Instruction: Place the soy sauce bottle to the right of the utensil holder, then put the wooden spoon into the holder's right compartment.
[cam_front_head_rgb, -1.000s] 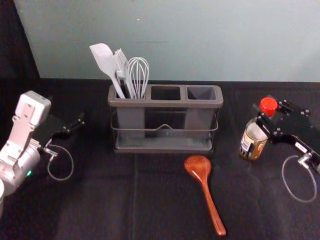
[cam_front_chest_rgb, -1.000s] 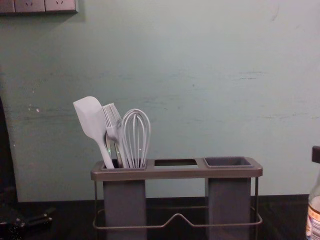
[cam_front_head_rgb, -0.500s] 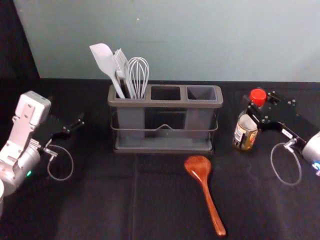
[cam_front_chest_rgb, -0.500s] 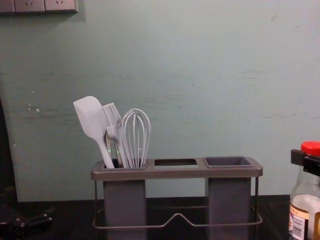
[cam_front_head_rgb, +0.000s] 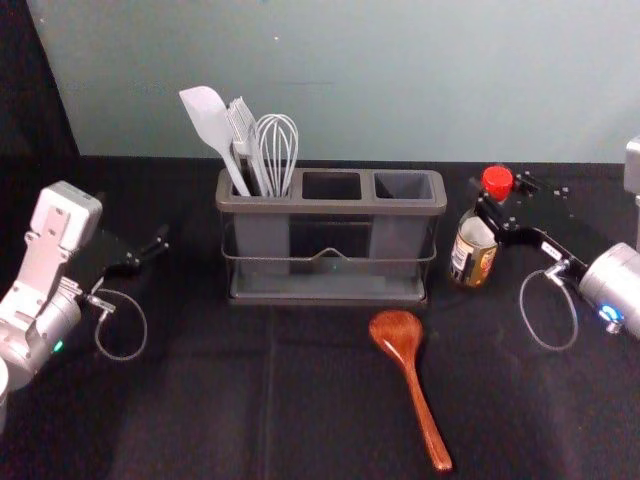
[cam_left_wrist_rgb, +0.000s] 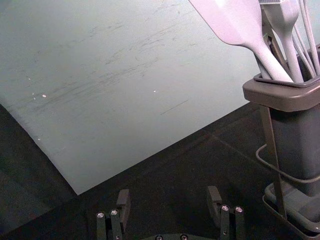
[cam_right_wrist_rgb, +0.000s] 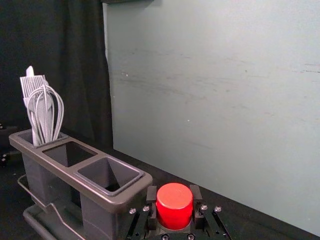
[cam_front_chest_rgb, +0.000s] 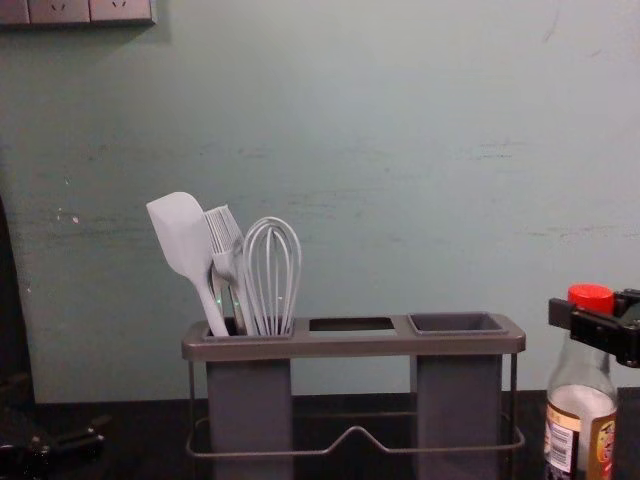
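Soy sauce bottle (cam_front_head_rgb: 474, 252) and right gripper (cam_right_wrist_rgb: 174, 194) met just off the right end of the utensil holder (cam_front_head_rgb: 331, 208), with a narrow gap between glass and frame. From where I stood, the bottle lay on the inner side of that arm, directly between its fingers, which had closed in from either side and were pinching it at the neck, under the red cap (cam_front_head_rgb: 497, 180). The gripper reached in from the robot's right, so its fingers ran across the bottle's long axis. That axis was close to vertical, cap uppermost, base toward the black cloth (cam_front_head_rgb: 210, 410); whether the base bore on it, I couldn't tell.

The side looked right for the first half of the job. What the coming move seemed to want was a straight settling down along that upright line, then a spreading of the fingers and a retreat to the right, away from the holder. Any sideways drag might have tipped the bottle or nudged the frame.

Nearer the robot lay the wooden spoon (cam_front_head_rgb: 405, 360), bowl toward the holder, handle slanting back and a little right. The right gripper was the nearer one for it, and for the right compartment (cam_front_head_rgb: 403, 186) too. Over on the robot's left, the left gripper (cam_left_wrist_rgb: 168, 196) hung idle, its fingers spread around nothing.
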